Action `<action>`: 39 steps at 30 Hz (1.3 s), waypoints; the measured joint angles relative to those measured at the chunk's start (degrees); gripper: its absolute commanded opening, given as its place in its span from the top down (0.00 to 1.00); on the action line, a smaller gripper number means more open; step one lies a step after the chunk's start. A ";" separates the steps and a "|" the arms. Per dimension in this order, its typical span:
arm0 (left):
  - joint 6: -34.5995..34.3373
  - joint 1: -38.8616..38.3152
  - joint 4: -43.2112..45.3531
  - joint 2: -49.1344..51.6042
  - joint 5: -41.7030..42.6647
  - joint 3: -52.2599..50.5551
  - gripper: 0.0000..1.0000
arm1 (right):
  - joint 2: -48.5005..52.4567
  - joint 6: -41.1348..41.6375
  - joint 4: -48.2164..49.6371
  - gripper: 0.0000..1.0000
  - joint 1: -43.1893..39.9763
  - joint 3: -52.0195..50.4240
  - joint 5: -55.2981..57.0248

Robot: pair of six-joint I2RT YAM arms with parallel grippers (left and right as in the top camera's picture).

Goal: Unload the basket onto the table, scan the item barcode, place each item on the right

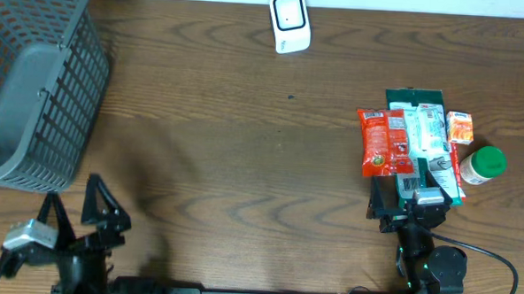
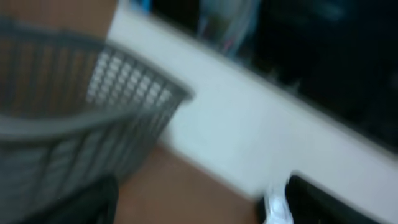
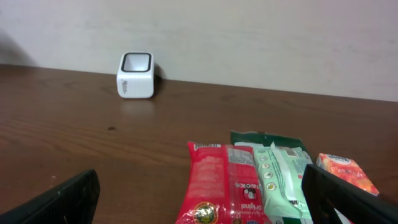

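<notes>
At far left, grey mesh basket [image 1: 34, 93] on the table [image 1: 227, 137], blurred but close in the left wrist view. Just below it, near the front edge, left gripper [image 1: 77, 212] with jaws apart and nothing between them, well apart from every item. At the far edge, about mid-table, white scanner [image 1: 290, 22] with a dark window, standing alone. Further right, the items to scan, bunched in a pile: red packet [image 1: 382, 142] leftmost, lying flat, overlapping a green pack [image 1: 415, 96] that pokes out beyond it; white-green pouch [image 1: 426, 136] laid along the pile just right of the red packet. At the pile's near edge, right gripper [image 1: 411, 193] with jaws spread wide, clamped on nothing; in the right wrist view one black finger either side of the red packet and pouch, contact impossible to tell. Right again, orange carton [image 1: 459, 127] touching the pouch's far end, then a green-capped bottle [image 1: 483, 165] just beside the pile, rightmost of all
</notes>
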 measured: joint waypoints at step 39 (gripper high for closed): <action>5.95 -0.02 22.67 0.04 12.70 -34.47 0.14 | 0.00 0.00 -0.02 0.01 0.00 0.00 0.02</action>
